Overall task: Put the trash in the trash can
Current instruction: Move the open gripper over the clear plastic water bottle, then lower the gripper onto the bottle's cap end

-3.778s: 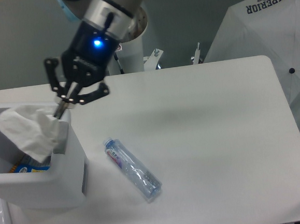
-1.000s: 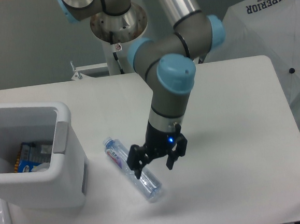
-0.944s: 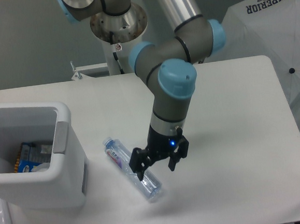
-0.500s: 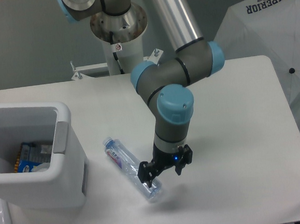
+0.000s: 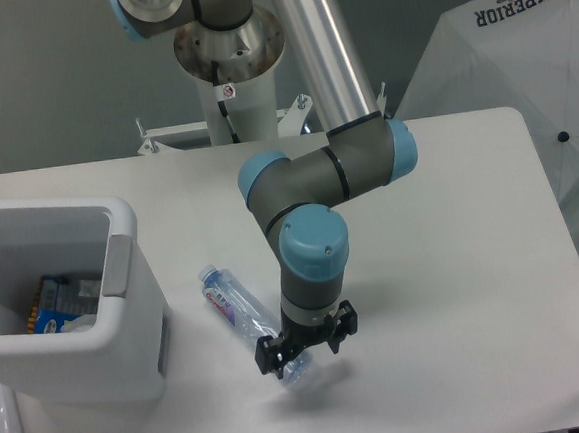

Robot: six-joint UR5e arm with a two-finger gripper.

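The crushed plastic bottle [image 5: 245,315] lies on the desk [image 5: 444,265], just beside the white trash can [image 5: 75,364]. The claw [image 5: 305,348] hangs spread astride its lower end. The pickup is in hand; next it should pinch, lift, and carry it to the can.

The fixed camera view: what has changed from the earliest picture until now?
The gripper let go of the crumpled paper at the white plastic bin, crossed to the right and came down over the lower end of the clear crushed plastic bottle. The bottle lies where it lay; the bin has not moved.
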